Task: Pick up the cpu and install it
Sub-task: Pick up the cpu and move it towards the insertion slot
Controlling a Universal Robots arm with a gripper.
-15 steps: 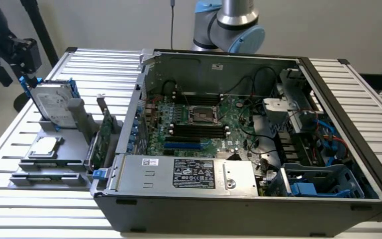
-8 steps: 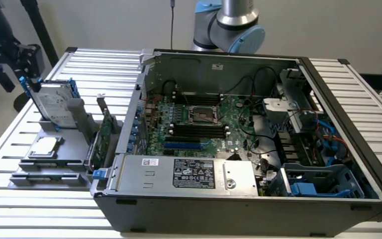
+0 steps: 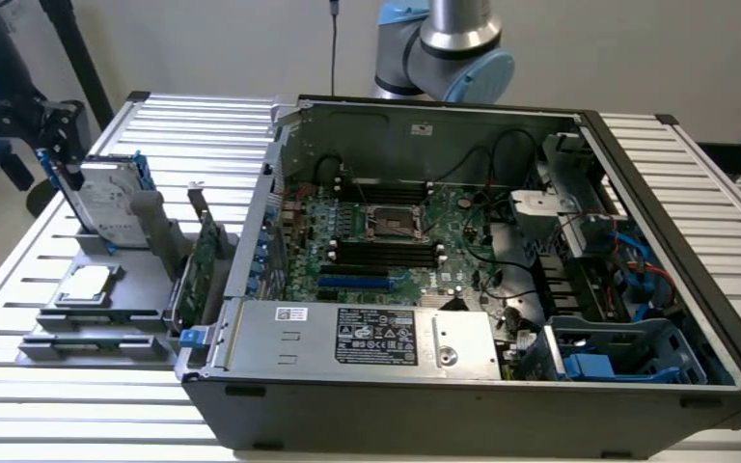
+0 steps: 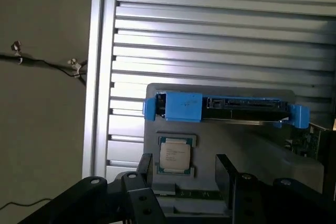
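The gripper (image 4: pixel 185 166) holds its jaws wide open and empty, with the cpu (image 4: pixel 175 154) lying past the gap between them.

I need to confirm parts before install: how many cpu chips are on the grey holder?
1: the cpu lies flat on the grey holder, at the exterior view's left of the case. None looks hidden.

Identify the cpu (image 4: pixel 175 154) by its silver-grey top, the hard drive (image 4: pixel 247 103) by blue brackets, the motherboard (image 3: pixel 454 217) by green, the table (image 4: pixel 210 35) by silver ribbing.
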